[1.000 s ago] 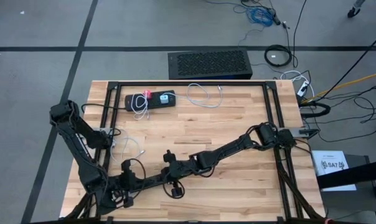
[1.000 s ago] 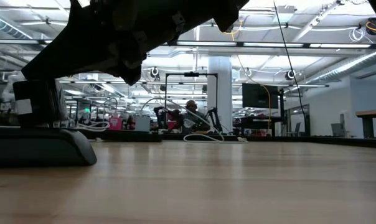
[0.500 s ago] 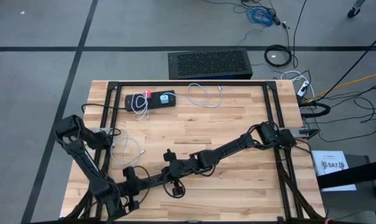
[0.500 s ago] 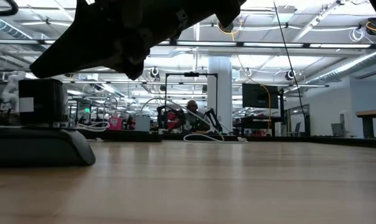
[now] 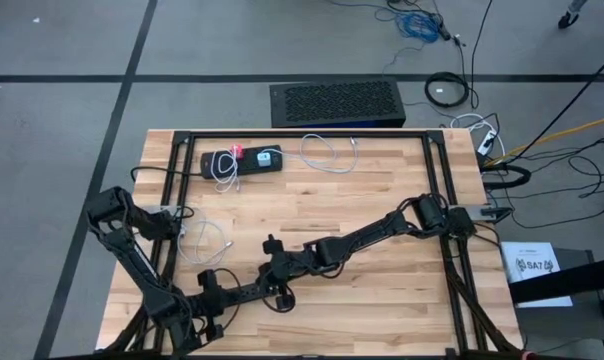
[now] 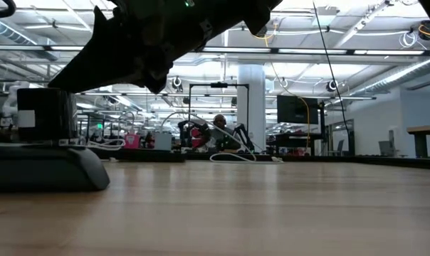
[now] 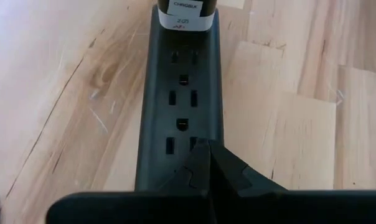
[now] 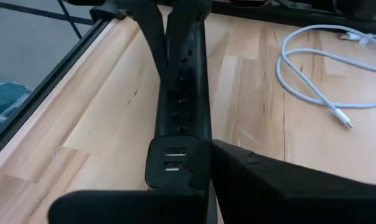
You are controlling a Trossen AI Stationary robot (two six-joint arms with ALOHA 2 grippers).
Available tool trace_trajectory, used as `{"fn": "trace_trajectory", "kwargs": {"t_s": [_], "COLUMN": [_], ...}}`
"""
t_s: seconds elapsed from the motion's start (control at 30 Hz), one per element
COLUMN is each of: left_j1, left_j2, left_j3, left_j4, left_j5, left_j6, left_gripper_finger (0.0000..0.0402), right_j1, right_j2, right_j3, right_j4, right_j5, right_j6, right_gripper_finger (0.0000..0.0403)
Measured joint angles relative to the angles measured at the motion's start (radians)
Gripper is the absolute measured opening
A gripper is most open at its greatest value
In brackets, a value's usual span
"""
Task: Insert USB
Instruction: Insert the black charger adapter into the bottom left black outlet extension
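**Both arms low over the power strip, jaws together**

The left gripper (image 7: 208, 152) and right gripper (image 8: 210, 152) reached in from opposite ends of the black power strip (image 7: 178, 112) lying on the wooden table (image 7: 287, 124). Each had its jaws closed on nothing. The charger block (image 8: 170, 163), with two USB ports, sat plugged into the strip below the right gripper. Its white label was too cropped to read surely. The white USB cable (image 8: 303, 78) lay loose on the table nearby.

Both arms stretch low toward the lower left of the high view. The left pincer (image 5: 244, 291) and right pincer (image 5: 274, 285) sit there a short way apart, fingers pressed together.
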Motion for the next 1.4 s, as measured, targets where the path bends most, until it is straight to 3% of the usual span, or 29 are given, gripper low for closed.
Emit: {"fn": "trace_trajectory", "kwargs": {"t_s": [0.33, 0.97, 1.4], "left_j1": [0.0, 0.0, -0.002], "left_j2": [0.0, 0.001, 0.001], "left_j3": [0.0, -0.002, -0.002], "left_j4": [0.0, 0.017, 0.021], "left_j5": [0.001, -0.001, -0.007], "left_j6": [-0.024, -0.026, -0.027], "left_gripper_finger": [0.0002, 0.0002, 0.0002], "right_j1": [0.019, 0.035, 0.035], "right_j2": [-0.016, 0.022, 0.022], "right_j3": [0.0, 0.002, -0.132], "right_j4": [0.031, -0.011, 0.137], "right_j5": [0.053, 0.058, 0.053], "right_j6": [-0.025, 0.002, 0.032], "right_gripper_finger": [0.0, 0.0, 0.0]}}
